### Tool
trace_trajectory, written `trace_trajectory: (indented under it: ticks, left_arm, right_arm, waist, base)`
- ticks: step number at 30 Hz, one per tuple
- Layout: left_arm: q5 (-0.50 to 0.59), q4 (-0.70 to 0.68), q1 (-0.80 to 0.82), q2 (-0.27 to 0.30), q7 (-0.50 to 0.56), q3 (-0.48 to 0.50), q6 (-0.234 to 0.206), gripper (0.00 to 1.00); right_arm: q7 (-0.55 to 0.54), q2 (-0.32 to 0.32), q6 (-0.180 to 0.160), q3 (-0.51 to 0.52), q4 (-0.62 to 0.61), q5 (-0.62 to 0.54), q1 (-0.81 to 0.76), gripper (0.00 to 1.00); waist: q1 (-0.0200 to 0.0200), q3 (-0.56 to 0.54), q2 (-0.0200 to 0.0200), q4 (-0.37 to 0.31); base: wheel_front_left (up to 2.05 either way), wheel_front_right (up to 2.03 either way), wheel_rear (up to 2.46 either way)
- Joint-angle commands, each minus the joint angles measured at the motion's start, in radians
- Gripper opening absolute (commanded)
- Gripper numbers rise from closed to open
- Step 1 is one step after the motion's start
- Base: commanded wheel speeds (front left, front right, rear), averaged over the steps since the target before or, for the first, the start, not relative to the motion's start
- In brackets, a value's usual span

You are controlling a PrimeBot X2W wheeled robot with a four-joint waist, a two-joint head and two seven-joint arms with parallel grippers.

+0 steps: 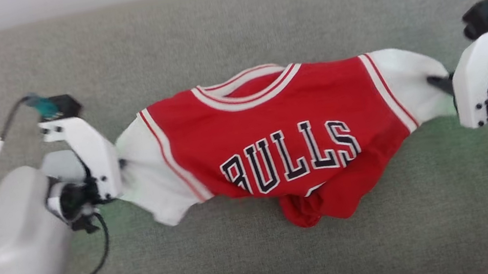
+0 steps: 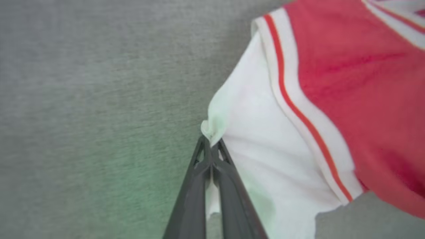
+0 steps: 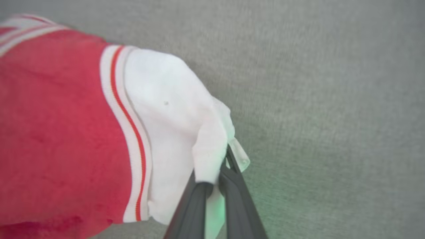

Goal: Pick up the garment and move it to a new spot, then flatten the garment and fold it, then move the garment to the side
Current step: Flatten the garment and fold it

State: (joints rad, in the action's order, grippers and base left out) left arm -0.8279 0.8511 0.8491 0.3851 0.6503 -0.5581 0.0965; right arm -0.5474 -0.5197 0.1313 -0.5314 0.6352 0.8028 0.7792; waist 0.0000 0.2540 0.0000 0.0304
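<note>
Head view: garment (image 1: 299, 113), chest up, stretched between sleeves over grey cloth surface (image 1: 224, 21); hem bunched. Left pincer (image 2: 210, 147) and right pincer (image 3: 223, 167) each clamped on a sleeve. Flattening seemingly underway; folding, side placement outstanding.

A grey fabric surface (image 1: 224, 21) — the red jersey (image 1: 280, 116) spread across it, hem bunched.

We see soft, even light over the grey fabric-covered counter (image 1: 225, 26), with a faint shadow under the red, white-sleeved jersey shirt (image 1: 280, 116) at 6 o'clock. Both wrist views are blurred, and a green glow tints the counter there toward 6 o'clock.
</note>
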Motion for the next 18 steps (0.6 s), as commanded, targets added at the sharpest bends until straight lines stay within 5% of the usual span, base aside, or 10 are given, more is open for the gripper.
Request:
trace_trajectory:
  ticks: [1, 10, 18]
  left_arm:
    - [-0.006, -0.007, 0.011, 0.002, -0.001, 0.006, -0.003, 0.0]
    - [0.002, -0.144, 0.138, 0.08, 0.035, 0.041, -0.032, 0.0]
    - [0.008, -0.25, 0.245, 0.115, 0.051, 0.065, -0.053, 0.0]
  right_arm:
    - [0.006, -0.001, -0.001, -0.001, -0.009, 0.005, 0.001, 0.0]
    - [0.008, -0.094, -0.001, 0.034, -0.219, 0.035, 0.052, 0.0]
    - [-0.011, -0.084, -0.001, 0.104, -0.314, 0.032, 0.135, 0.0]
  waist:
    - [0.0, -0.03, 0.0, -0.006]
    - [0.0, -0.154, 0.0, -0.011]
    - [0.0, -0.228, 0.0, -0.021]
  base:
    - [0.0, 0.0, 0.0]
    - [0.0, 0.0, 0.0]
    - [0.0, 0.0, 0.0]
